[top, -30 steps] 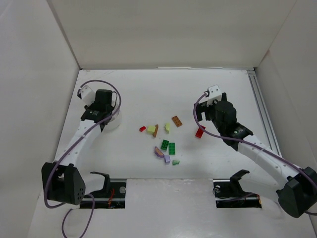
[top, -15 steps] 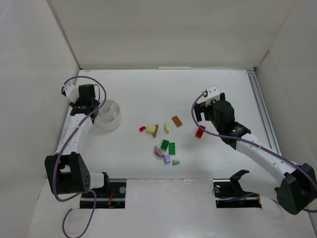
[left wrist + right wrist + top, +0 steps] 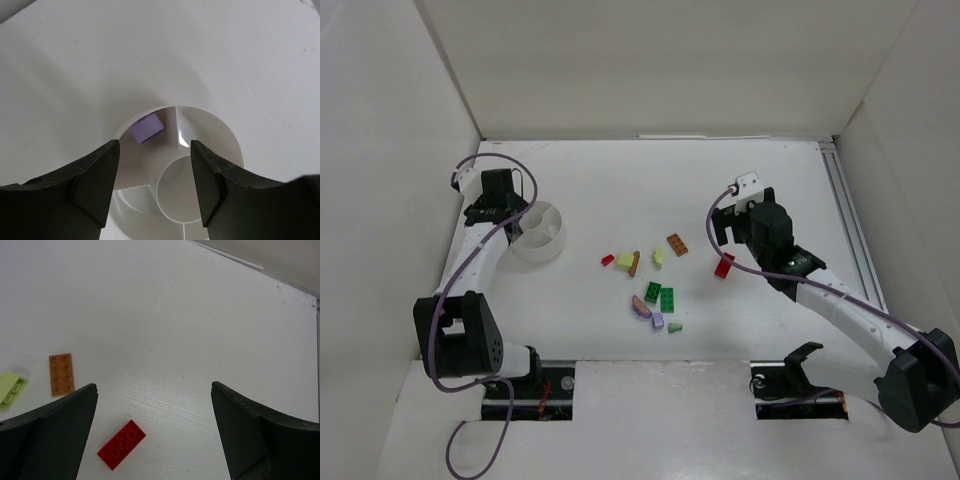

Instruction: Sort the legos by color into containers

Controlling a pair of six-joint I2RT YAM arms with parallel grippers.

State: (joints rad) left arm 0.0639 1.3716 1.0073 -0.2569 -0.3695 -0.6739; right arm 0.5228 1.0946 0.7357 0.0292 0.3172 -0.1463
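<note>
The white round cup (image 3: 542, 240) stands at the left; in the left wrist view its rim (image 3: 225, 135) shows inner dividers, and one purple lego (image 3: 146, 128) lies in a compartment. My left gripper (image 3: 516, 214) is open and empty over the cup's far-left edge (image 3: 155, 190). Several legos lie mid-table: orange-brown plate (image 3: 677, 244), green pair (image 3: 660, 296), purple ones (image 3: 641, 307), small red one (image 3: 608, 260). My right gripper (image 3: 728, 250) is open and empty, well above and behind a red lego (image 3: 724, 265), which lies between the jaws toward the left finger (image 3: 121, 444).
White walls close in the table on the left, back and right. A metal rail (image 3: 848, 230) runs along the right side. In the right wrist view the orange-brown plate (image 3: 61, 374) and a pale green lego (image 3: 11, 387) lie left of the jaws.
My left gripper has drawn back from over the cup toward the far left, uncovering the cup. The right arm has hardly moved.
</note>
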